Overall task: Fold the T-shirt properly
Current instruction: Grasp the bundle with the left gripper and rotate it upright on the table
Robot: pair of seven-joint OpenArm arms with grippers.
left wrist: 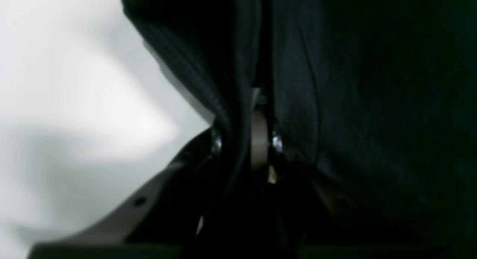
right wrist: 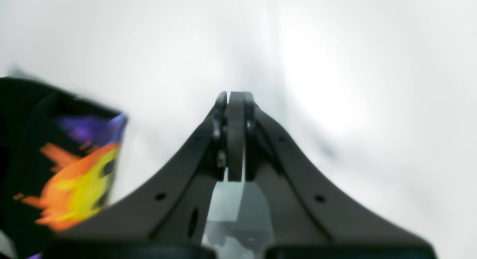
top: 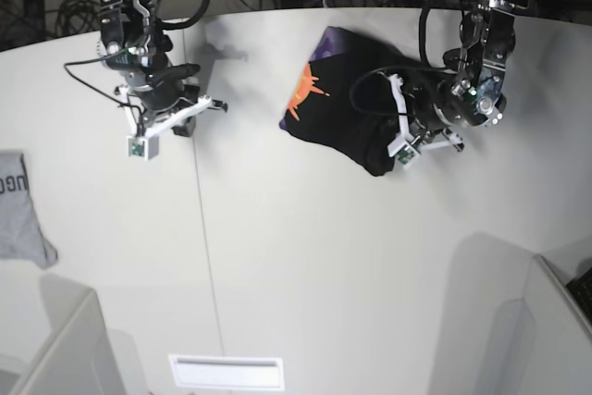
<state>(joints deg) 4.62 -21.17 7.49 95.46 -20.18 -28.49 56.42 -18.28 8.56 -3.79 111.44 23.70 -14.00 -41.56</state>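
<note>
The T-shirt lies bunched on the counter; its edge is clamped in the left tool. A lift to spread it is called for. The right tool is closed, empty, well apart.

My left gripper is pinched onto a fold of the black T-shirt, whose ribbed hem (blurred, very close) drapes over one finger, with pale white table beside it.

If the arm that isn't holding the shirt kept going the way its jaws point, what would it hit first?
Probably only the white table. The right gripper, jaws shut and holding nothing, faces bare tabletop in its wrist view; the T-shirt lies off to one side of that line. Depth is hard to judge.
</note>
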